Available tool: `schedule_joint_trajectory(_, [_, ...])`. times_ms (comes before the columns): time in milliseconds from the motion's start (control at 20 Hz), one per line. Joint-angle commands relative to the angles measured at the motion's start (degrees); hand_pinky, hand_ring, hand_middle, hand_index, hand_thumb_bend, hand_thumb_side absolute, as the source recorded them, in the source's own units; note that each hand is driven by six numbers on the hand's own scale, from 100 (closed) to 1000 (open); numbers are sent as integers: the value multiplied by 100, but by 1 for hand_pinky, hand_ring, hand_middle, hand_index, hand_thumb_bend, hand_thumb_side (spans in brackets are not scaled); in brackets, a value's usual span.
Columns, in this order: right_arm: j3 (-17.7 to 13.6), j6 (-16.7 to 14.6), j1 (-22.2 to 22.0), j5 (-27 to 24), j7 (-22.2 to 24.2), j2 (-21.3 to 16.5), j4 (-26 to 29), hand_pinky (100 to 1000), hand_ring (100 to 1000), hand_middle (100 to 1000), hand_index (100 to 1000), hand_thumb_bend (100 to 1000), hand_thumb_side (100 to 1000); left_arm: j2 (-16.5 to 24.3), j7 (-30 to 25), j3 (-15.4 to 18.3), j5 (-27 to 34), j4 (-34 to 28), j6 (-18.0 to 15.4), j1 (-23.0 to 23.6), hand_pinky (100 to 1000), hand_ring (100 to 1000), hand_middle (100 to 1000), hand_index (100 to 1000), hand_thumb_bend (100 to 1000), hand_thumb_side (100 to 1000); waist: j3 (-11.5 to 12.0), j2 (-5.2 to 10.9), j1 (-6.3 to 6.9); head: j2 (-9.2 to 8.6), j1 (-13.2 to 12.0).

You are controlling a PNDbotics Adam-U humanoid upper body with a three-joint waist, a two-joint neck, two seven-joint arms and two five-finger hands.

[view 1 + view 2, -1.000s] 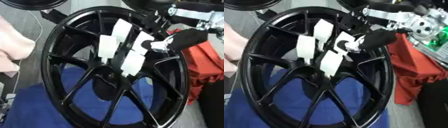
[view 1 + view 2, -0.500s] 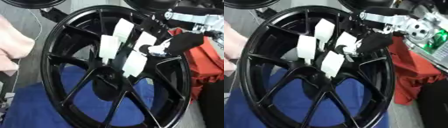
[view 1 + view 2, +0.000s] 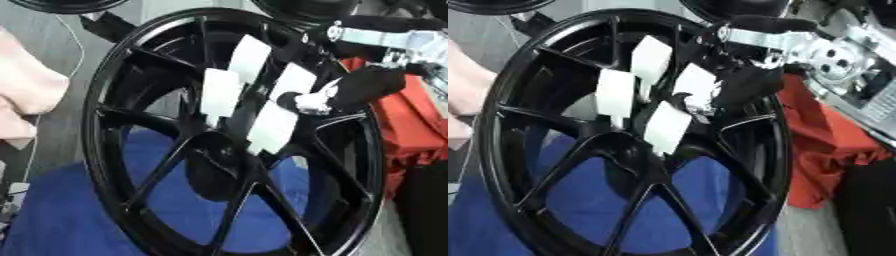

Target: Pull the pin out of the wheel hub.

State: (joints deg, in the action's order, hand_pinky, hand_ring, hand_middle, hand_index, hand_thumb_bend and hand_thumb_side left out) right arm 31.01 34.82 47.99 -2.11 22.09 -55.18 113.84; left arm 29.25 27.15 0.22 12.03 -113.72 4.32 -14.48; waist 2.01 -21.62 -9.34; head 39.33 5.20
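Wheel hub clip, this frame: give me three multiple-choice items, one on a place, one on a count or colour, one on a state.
1. Where is the right robot hand?
A. at the white pins
B. on the blue cloth
C. below the rim

2. How many white pins show on the wheel hub?
A. one
B. four
C. seven

3. The wheel hub is:
A. flat
B. tilted up on edge
C. hanging free

Key:
1 A, its fingers meet the right-hand pin.
2 B, four white blocks cluster above the centre.
3 A, it lies flat over the blue cloth.
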Motion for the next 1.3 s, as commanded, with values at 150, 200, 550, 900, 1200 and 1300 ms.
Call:
schedule_joint_trajectory(150, [-114, 94, -2, 75, -61, -105, -31, 676, 677, 680, 830, 408, 447, 73, -30, 12, -29, -87, -4, -7, 905, 590, 516, 651, 100, 651, -13, 69, 31, -79, -1])
schedule_joint_trajectory(200, [-118, 114, -11, 91, -77, -111, -30, 676, 677, 675, 829, 408, 451, 72, -33, 11, -33, -87, -5, -5, 905, 590, 516, 651, 100, 651, -18, 67, 32, -77, -4])
schedule_joint_trajectory(550, [-140, 223, -76, 332, -80, -180, 10, 682, 685, 654, 830, 416, 462, 69, -71, 6, -56, -87, -21, -10, 905, 591, 516, 651, 100, 649, -48, 55, 53, -84, -19])
schedule_joint_trajectory(900, [-179, 269, -125, 361, -32, -205, 21, 669, 668, 610, 805, 420, 442, 57, -110, -7, -59, -87, -29, -22, 904, 591, 516, 651, 100, 649, -82, 50, 80, -93, -16])
schedule_joint_trajectory(1200, [-187, 278, -105, 334, -40, -186, 39, 660, 648, 546, 750, 423, 430, 55, -141, -9, -64, -87, -49, -30, 904, 592, 516, 650, 100, 646, -87, 45, 99, -100, -7])
schedule_joint_trajectory(1300, [-192, 275, -94, 324, -57, -170, 36, 655, 640, 537, 738, 423, 421, 51, -146, -10, -60, -87, -48, -30, 904, 592, 516, 650, 100, 646, -85, 44, 101, -109, 0])
